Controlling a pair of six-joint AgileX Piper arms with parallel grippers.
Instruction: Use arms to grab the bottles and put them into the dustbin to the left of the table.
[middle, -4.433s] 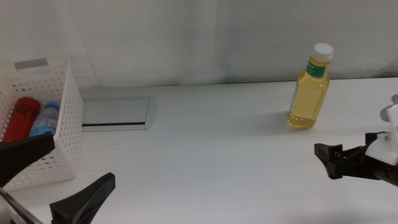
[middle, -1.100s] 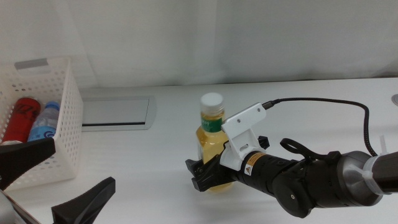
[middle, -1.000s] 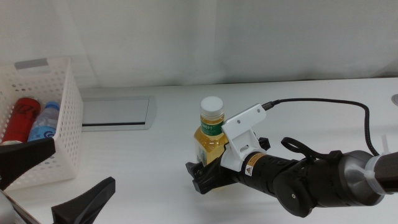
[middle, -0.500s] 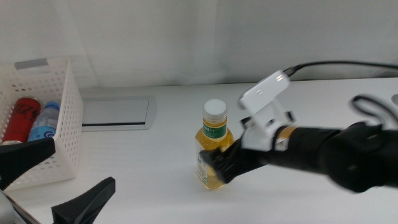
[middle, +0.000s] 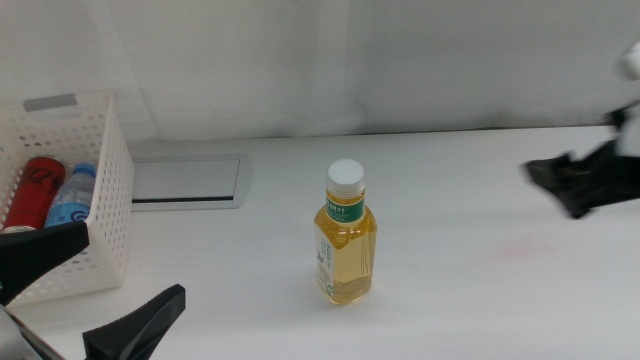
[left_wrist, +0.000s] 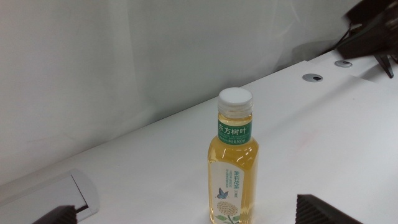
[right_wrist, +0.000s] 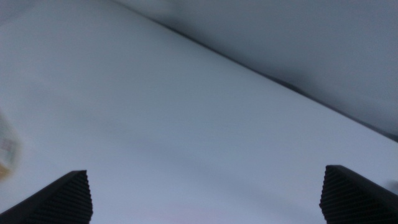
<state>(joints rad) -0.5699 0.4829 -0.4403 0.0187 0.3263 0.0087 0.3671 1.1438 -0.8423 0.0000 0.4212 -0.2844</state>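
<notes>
Middle view: the yellow bottle (middle: 346, 240) stands upright on the worktop (middle: 460, 200), well right of the bin (middle: 95, 190); the left gripper (middle: 70, 295) waits wide open, empty, near the bin. The right gripper (middle: 580, 185) is far right.

Left wrist view: the bottle stands well beyond the spread jaws; a close now would not touch it.

Right wrist view: jaws wide apart, empty.

Bottle (middle: 346, 250) right of dustbin (middle: 105, 190)

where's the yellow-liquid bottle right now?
The yellow-liquid bottle with white cap stands upright mid-table in the middle view, right of the white perforated dustbin, free of both grippers.
</notes>
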